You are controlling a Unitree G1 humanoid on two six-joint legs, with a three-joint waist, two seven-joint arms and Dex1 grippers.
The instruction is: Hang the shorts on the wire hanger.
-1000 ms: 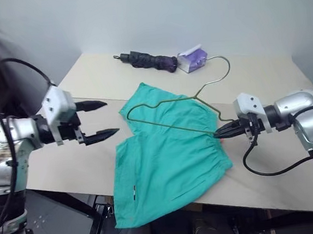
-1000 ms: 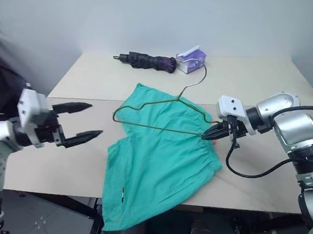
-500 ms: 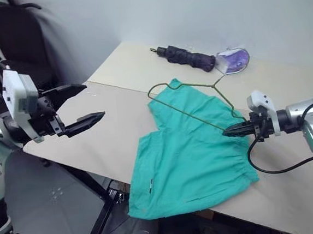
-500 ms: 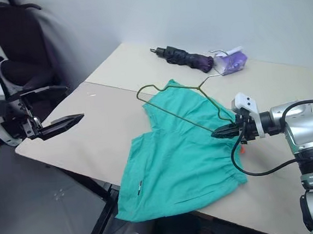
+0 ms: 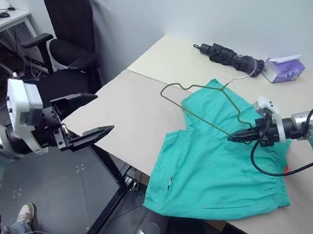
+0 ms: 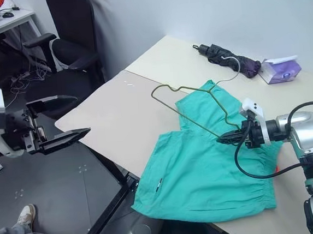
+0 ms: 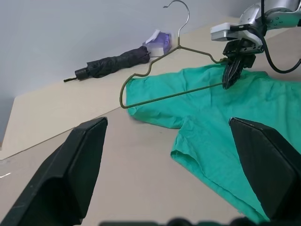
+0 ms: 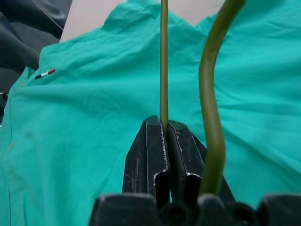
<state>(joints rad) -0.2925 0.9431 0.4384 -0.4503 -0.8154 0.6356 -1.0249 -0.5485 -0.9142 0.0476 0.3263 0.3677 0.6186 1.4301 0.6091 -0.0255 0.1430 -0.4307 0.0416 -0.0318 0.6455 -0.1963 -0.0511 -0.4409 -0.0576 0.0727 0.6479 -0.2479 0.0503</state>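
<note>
The teal-green shorts (image 5: 220, 160) lie flat on the beige table, one leg hanging over the near edge. Above them the olive wire hanger (image 5: 199, 105) is held up off the cloth, its hook (image 5: 241, 77) toward the umbrella. My right gripper (image 5: 236, 138) is shut on the wire hanger at one corner; in the right wrist view its fingers (image 8: 162, 150) pinch the wire (image 8: 163, 61) over the shorts (image 8: 94, 117). My left gripper (image 5: 85, 117) stands open with nothing in it, off the table's left edge, away from the shorts. The left wrist view looks between its fingers at the hanger (image 7: 174, 70) and the shorts (image 7: 225, 117).
A folded dark umbrella (image 5: 231, 60) and a purple tissue pack (image 5: 284, 68) lie at the back of the table (image 5: 134, 108). A black office chair (image 5: 70, 42) stands to the left. A person's shoe (image 5: 25, 219) shows on the floor at lower left.
The whole view has swung left, bringing the chair and floor into sight. My right gripper still holds the hanger, which has tilted. My left gripper stays open.
</note>
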